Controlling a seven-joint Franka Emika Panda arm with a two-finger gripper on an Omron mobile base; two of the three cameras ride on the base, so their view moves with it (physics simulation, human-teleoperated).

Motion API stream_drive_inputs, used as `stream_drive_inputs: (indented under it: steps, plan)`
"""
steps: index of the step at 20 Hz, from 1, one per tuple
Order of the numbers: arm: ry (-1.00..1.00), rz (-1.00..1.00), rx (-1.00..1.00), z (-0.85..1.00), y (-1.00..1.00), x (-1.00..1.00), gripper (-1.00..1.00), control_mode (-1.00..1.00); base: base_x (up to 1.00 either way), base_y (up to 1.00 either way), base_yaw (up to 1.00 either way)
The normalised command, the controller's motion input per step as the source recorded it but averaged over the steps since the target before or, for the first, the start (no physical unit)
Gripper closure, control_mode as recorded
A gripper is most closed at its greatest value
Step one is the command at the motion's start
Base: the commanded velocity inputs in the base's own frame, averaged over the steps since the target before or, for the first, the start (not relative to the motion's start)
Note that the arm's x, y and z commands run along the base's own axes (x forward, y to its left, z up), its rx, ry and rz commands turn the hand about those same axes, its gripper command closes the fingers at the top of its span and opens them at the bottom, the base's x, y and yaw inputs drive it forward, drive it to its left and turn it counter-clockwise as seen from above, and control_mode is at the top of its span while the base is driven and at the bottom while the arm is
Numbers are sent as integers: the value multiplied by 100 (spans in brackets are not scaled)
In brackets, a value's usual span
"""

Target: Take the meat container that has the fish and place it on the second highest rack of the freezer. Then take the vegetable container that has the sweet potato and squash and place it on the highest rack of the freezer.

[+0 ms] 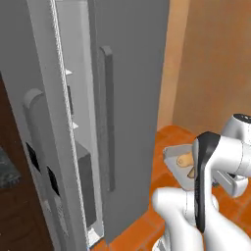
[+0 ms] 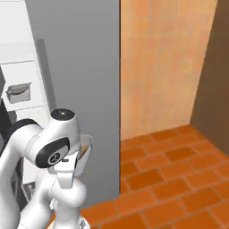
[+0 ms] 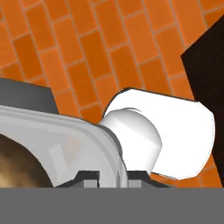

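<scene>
Left base view: I see my arm folded low to the right of the fridge, and a grey tray sits at the hand, partly hidden behind the dark forearm link. Tan-orange pieces lie inside it, which I take for the sweet potato and squash. The freezer stands ajar on the fridge's left side, with white shelf edges showing in the gap; the tray is well apart from that opening, out over the orange tile floor.

Right base view: the arm's elbow blocks most of the hand. A pale tray rim with a tan patch peeks out just in front of the fridge's grey right door. A small grey container sits on a white shelf inside the fridge.

Hand view: the gripper has its fingers closed on the translucent tray rim, one tip either side of it. Brown-tan contents show blurred at lower left.
</scene>
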Motion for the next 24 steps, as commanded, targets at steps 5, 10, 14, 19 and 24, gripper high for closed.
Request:
stream_drive_inputs:
  steps: [5,10,14,19,24]
  plan:
    - [0,0,0,0,0,0,100,100,-70,-20,80]
    - [0,0,0,0,0,0,100,100,-7,-42,58]
    - [0,0,0,0,0,0,100,100,26,-67,56]
    - [0,0,0,0,0,0,100,100,6,-40,25]
    - [0,0,0,0,0,0,100,100,-6,-1,47]
